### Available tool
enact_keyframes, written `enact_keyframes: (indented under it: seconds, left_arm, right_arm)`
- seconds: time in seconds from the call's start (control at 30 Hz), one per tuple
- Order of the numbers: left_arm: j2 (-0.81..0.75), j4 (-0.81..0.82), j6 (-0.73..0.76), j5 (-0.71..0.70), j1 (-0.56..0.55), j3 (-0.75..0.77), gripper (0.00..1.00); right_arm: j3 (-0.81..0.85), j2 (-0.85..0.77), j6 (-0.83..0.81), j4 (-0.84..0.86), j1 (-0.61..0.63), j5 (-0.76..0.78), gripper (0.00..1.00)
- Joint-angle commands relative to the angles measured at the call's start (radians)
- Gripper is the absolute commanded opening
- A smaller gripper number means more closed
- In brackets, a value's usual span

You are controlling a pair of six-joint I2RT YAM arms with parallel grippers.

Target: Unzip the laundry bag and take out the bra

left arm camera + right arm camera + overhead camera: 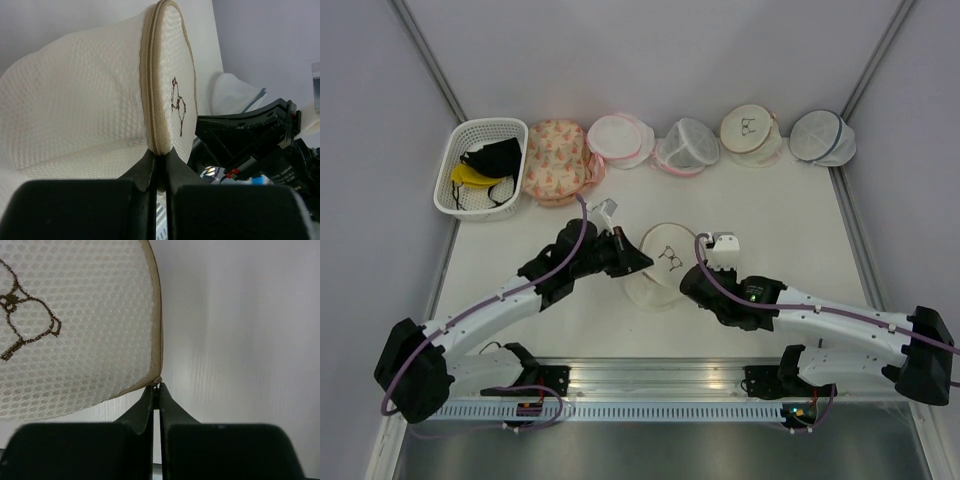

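Both left gripper (159, 152) and right gripper (156, 389) are being clamped on the tan zip trim (154, 100) of the round cream-white mesh laundry bag (660, 268), mid-frame; unzipping is being started, probably needing a pull along the trim.

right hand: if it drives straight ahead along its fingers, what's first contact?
The laundry bag. The right hand is shut with its tips right at the bag's tan zip trim, seemingly pinching it, so pushing on would likely press into that rim at once.
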Motion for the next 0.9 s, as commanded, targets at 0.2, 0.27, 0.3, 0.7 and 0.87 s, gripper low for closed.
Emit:
enact_keyframes:
  seconds: [0.2,0.27,0.3,0.7,0.87]
  left_arm:
    - [0.269,-0.07,0.317,0.038,0.049,0.349,0.63]
    - [0.281,-0.149,0.273,-0.068,0.049,0.369,0.99]
    - [0.277,-0.18,0.257,-0.112,0.049,0.366,1.0]
    - [-0.055,-0.063,-0.128,-0.061,0.011,-0.02,1.0]
    - [-0.038,0.112,-0.263,0.048,-0.008,-0.086,1.0]
  right_arm:
    - [0.026,-0.08,-0.019,-0.1,-0.009,0.085,0.0]
    - [0.008,-0.111,-0.029,-0.075,-0.009,0.059,0.0]
    - [0.0,-0.12,-0.034,-0.046,-0.009,0.05,0.0]
    - [-0.129,-0.079,-0.203,0.614,-0.01,-0.612,0.0]
    - [-0.106,0.004,-0.204,0.666,-0.009,-0.654,0.0]
